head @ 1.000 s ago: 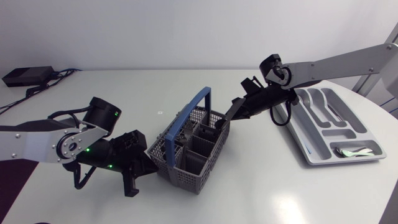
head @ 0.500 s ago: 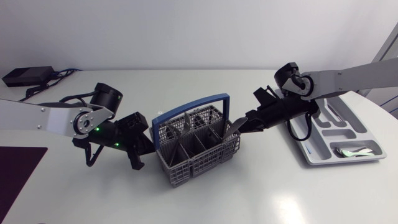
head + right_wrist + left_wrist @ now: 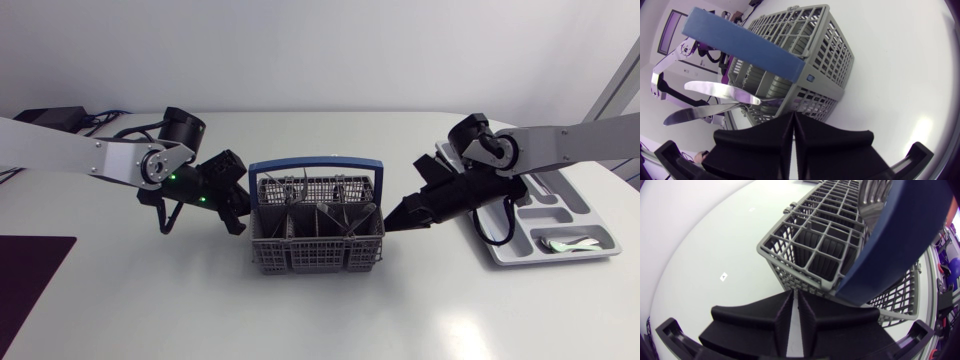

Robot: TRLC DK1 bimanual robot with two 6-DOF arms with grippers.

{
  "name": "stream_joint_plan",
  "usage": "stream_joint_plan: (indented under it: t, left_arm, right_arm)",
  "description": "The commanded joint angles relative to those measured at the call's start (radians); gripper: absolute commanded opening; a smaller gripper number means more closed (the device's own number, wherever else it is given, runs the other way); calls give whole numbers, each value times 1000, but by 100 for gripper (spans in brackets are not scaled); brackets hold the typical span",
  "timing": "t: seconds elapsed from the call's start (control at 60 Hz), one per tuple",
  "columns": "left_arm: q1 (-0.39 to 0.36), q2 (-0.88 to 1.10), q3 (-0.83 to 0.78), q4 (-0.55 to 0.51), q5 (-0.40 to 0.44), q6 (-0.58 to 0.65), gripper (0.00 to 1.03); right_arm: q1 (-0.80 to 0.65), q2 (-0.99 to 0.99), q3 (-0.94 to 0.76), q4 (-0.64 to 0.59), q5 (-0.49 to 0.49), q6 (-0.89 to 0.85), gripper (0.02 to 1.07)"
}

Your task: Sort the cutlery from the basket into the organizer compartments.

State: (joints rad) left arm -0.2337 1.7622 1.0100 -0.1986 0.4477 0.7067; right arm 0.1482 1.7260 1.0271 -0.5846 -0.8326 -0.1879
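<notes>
Mostly hidden cutlery, sunk in basket

Head view: cutlery in basket — mostly behind mesh and dividers, kinds indistinguishable | organizer — partly covered by right arm; pale item in one compartment too small to identify | left wrist view: blue handle blocks the basket's interior, both cut off at the view's edge

left claw and right claw flanking basket, blue handle across its top, table open in front
</notes>
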Motion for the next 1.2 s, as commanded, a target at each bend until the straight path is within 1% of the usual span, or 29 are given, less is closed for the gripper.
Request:
stream_joint_plan:
  t: [0.0, 0.267, 0.4, 0.467, 0.567, 0.7, 0.867, 1.05, 1.183]
  left_arm:
    - [5, 25, 32, 14, 28, -16, 11]
    - [42, 26, 30, 18, 36, -16, 12]
    - [54, 16, 18, 16, 42, -15, 12]
    - [68, 2, 1, 16, 52, -12, 12]
    - [70, -18, -24, 16, 54, -12, 12]
    - [48, -49, -57, 16, 55, -12, 12]
    - [13, -76, -79, 16, 57, -19, 12]
    - [-19, -61, -51, 16, 57, -32, 12]
    - [-27, -38, -28, 16, 57, -39, 12]
  right_arm:
    - [21, 14, -10, -17, -10, -13, 7]
    - [45, 27, 22, 16, 13, 30, 7]
    - [39, 21, 1, 46, 55, 36, 7]
    - [33, 3, -19, 71, 90, 38, 8]
    - [31, -36, -48, 98, 136, 42, 8]
    - [34, -69, -68, 101, 148, 47, 7]
    - [51, -80, -48, 101, 144, 57, 7]
    - [59, -39, 4, 114, 136, 77, 7]
    - [56, -9, 42, 117, 136, 82, 7]
